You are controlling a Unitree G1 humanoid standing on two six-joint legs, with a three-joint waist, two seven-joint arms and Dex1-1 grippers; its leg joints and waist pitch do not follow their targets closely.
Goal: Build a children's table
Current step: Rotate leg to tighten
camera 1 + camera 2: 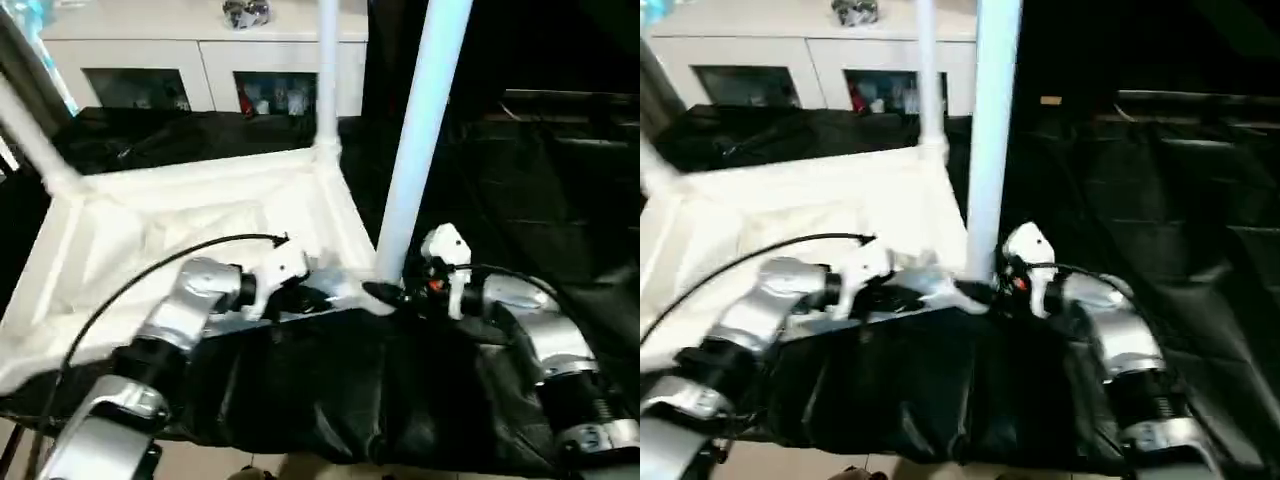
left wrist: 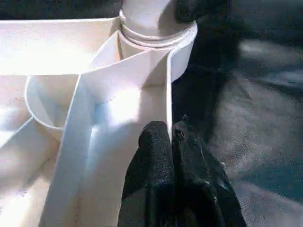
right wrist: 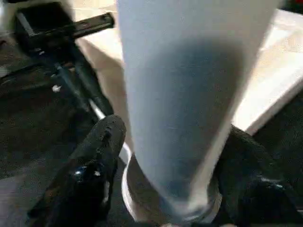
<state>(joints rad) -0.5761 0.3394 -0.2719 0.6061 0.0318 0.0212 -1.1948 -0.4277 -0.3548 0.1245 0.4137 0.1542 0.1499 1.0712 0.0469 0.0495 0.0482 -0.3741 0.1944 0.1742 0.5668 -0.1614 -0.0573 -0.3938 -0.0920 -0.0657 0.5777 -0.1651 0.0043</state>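
Our left tool [image 2: 171,135] pinches the tabletop [image 1: 150,230] rim shut; our right tool [image 3: 170,156] straddles the leg [image 1: 420,130], grip uncertain.

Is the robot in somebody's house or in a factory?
It looks more like a room in a house or a lab made up like one: a white cabinet with glass doors stands behind, and the upside-down tabletop lies on black cloth.
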